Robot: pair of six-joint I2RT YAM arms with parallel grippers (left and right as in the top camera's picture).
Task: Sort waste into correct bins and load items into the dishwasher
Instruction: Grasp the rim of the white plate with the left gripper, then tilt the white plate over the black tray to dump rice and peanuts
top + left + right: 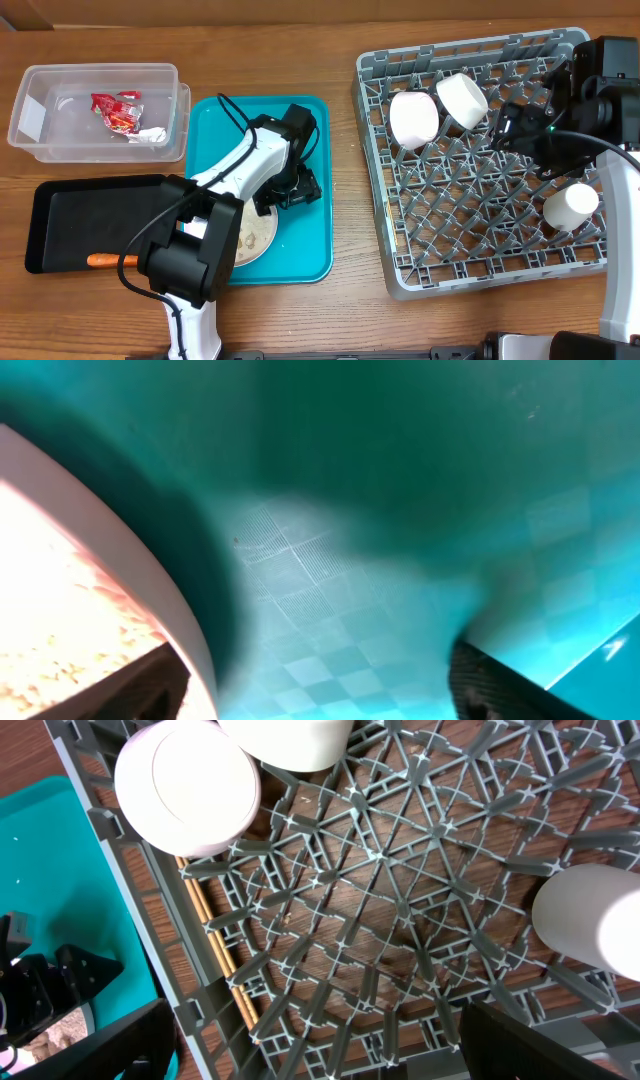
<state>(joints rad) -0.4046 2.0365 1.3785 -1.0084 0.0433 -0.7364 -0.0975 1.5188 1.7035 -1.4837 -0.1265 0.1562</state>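
A round, speckled beige plate [257, 236] lies on a smooth teal plastic tray [300, 130]. The left fingers [490, 682] are spread wide and empty, one at the plate's rim. The right fingers [545, 1045], also wide apart and empty, hang above the grey lattice dishwasher rack [374, 170].

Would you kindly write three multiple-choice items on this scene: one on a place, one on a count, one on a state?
1. The plate lies on: A black tray; B teal tray; C table.
2. Cups in the rack: A one; B two; C three.
3. The right gripper is: A open; B shut on a cup; C shut on the plate.
Key: B, it sits on the teal tray; C, three white cups show; A, its fingers stand wide apart.
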